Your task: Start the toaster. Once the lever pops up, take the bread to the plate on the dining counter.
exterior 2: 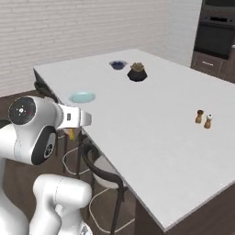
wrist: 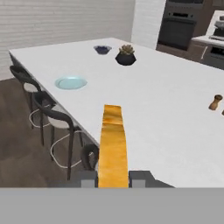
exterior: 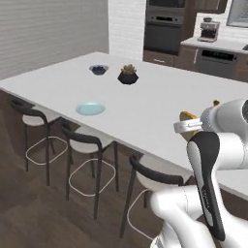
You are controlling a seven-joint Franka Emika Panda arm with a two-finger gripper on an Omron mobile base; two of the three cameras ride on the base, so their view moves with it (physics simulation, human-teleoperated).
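Gripper (wrist: 113,178) clamped on golden-tan square toast slice (wrist: 113,144), held edge-on above near edge of large white smooth table (wrist: 166,113), round pale blue-green plate (wrist: 70,82) well apart to left

Gripper (wrist: 113,178) clamps the bread (wrist: 113,144) edge-on over the counter (wrist: 166,100) edge, plate (wrist: 70,82) far left, bowl (wrist: 102,49) and potted plant (wrist: 126,56) beyond it, pepper mill (wrist: 214,102) right, stools (wrist: 52,120) below-left.
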